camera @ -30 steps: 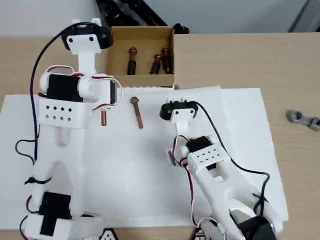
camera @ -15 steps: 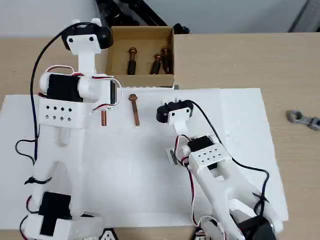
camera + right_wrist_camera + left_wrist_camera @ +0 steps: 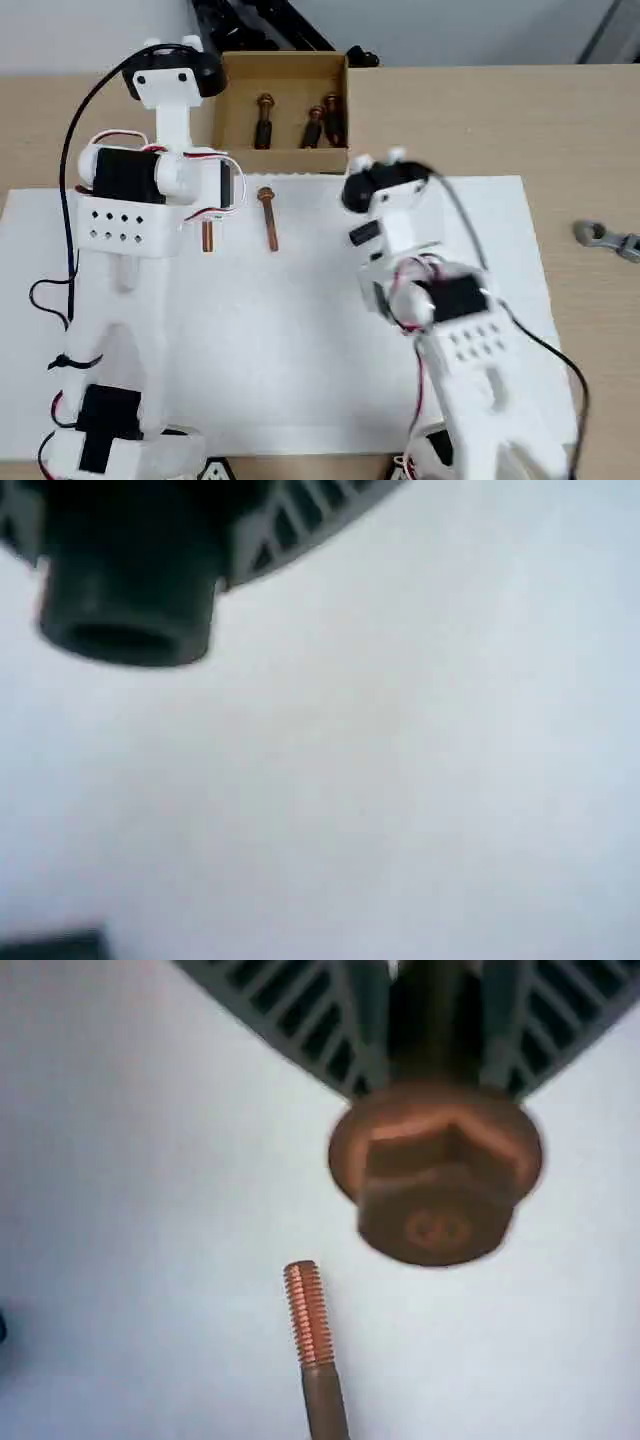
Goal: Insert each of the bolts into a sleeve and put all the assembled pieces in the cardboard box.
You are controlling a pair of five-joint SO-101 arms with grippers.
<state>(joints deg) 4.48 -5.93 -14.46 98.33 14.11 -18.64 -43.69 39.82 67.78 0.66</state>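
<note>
Left gripper [image 3: 432,1030] is clamped on a copper bolt [image 3: 435,1175], shank roughly level between the ribbed jaws and hex head toward the far side, over the white sheet [image 3: 260,340] near its far left corner. It is probably held that way so that the threaded end stays free for a sleeve. Right gripper [image 3: 150,525], over the sheet nearer its far right corner, appears to be closed on a black sleeve [image 3: 125,605], though the wrist view is too soft to be sure of the contact. The sleeve's open bore faces outward, which would suit sliding it over a shank. Both arms carry matching halves of one assembly, well apart for now.

At the table's far edge, the cardboard box [image 3: 285,158] sits against the sheet's far edge, within reach of both arms, and holds three assembled pieces [image 3: 264,120], each a copper head on a dark body. A loose bolt [image 3: 270,218] lies flat on the sheet near that far edge, just beside the held one, with its flanged head toward the box. It has a smooth reddish shank and fine thread at the tip.
</note>
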